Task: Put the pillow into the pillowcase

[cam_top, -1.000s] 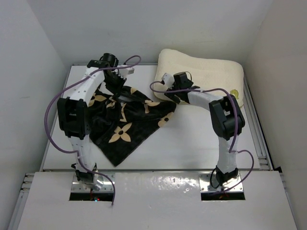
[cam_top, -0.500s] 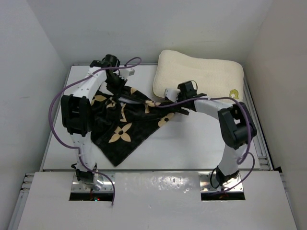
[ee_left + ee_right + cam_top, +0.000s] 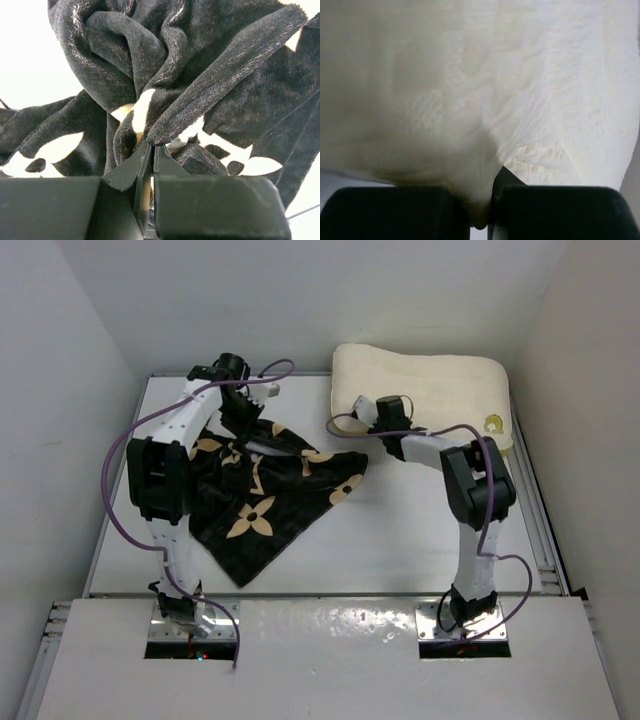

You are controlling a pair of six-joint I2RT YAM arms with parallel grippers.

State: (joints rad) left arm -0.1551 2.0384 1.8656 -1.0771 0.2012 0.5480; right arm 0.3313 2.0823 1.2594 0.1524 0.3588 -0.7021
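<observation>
The cream-white pillow (image 3: 430, 388) lies at the back right of the table, its yellow logo (image 3: 492, 423) at the near right corner. My right gripper (image 3: 372, 412) sits at the pillow's near left edge. In the right wrist view it (image 3: 487, 200) is shut on a pinch of the pillow (image 3: 470, 90) cover. The black pillowcase (image 3: 270, 500) with tan flowers lies crumpled left of centre. My left gripper (image 3: 243, 428) hangs over its back part and holds a raised fold. In the left wrist view it (image 3: 151, 146) is shut on a hem of the pillowcase (image 3: 200, 100).
The white table (image 3: 400, 540) is walled on the left, the back and the right. A metal rail (image 3: 535, 520) runs along its right edge. Purple cables loop off both arms, one (image 3: 110, 490) hanging out to the left.
My right gripper has moved a little to the right at the pillow's near left edge and shut on the pillow. The left gripper has kept its grip and place.
</observation>
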